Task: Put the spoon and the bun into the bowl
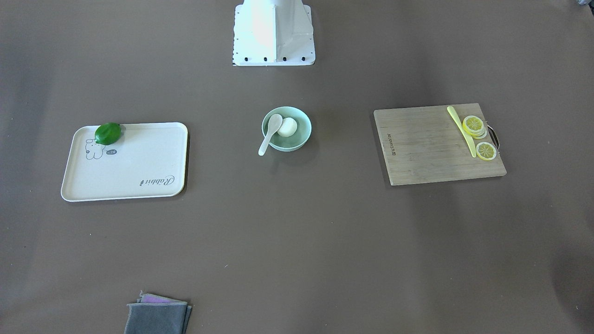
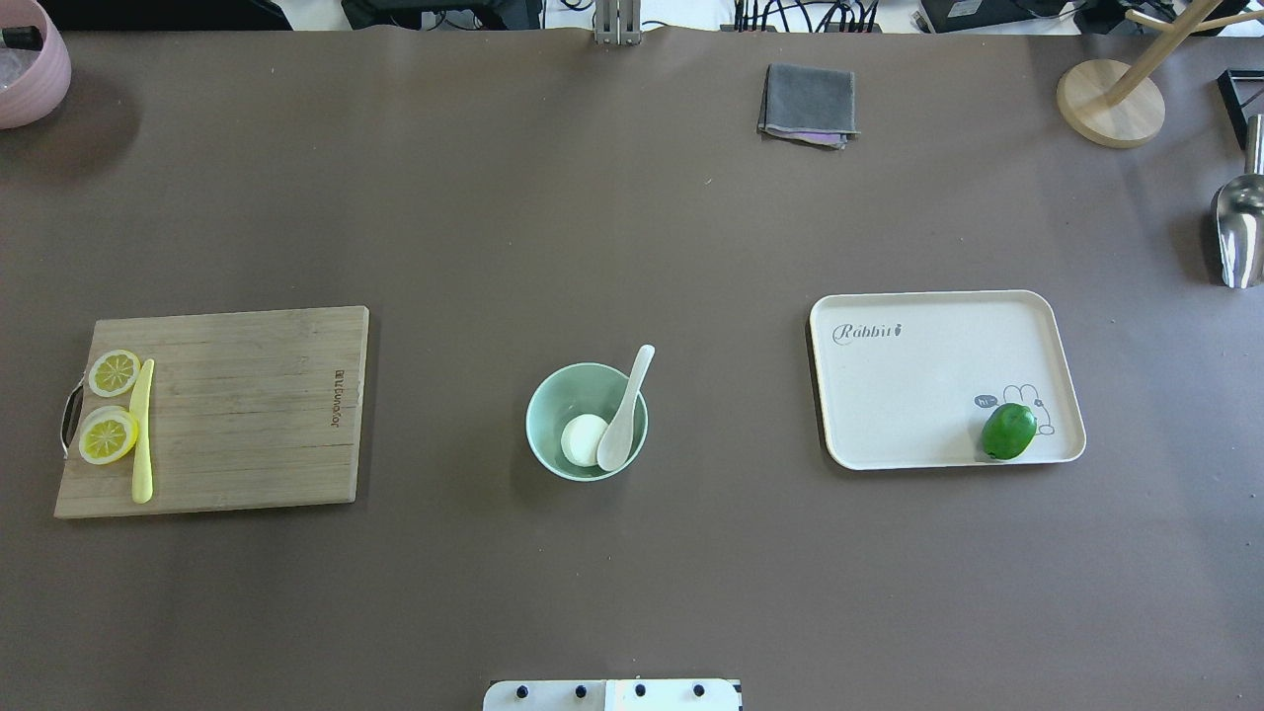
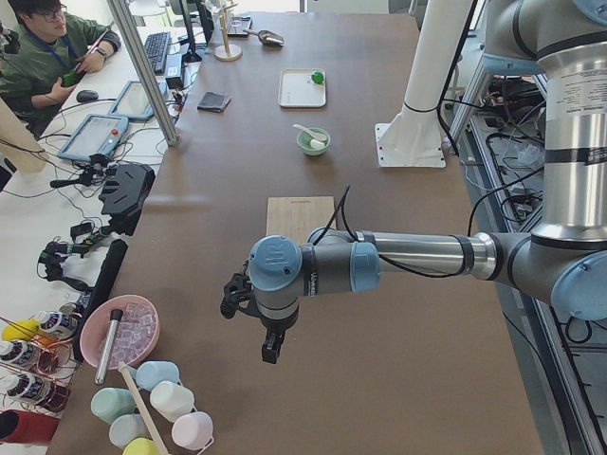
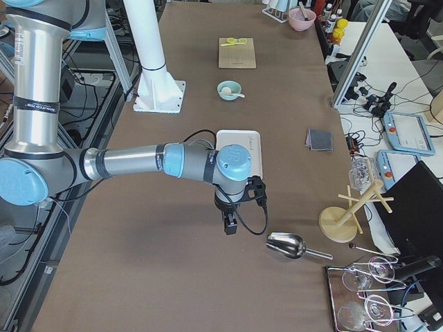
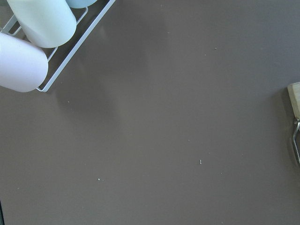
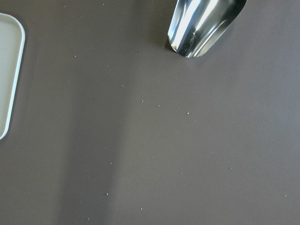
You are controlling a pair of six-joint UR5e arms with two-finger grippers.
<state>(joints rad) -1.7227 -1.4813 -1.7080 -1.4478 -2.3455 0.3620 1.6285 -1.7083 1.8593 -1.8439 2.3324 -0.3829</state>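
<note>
The pale mint-green bowl stands at the table's middle, also in the overhead view. The white bun lies inside it. The white spoon rests with its head in the bowl and its handle out over the rim. My left gripper hangs above bare table far out at the left end, away from the bowl. My right gripper hangs far out at the right end, beside a metal scoop. Both show only in the side views, so I cannot tell whether they are open or shut.
A wooden cutting board carries lemon slices and a yellow knife. A white tray holds a green lime. A grey cloth, a metal scoop, a wooden stand and a pink bowl stand at the edges.
</note>
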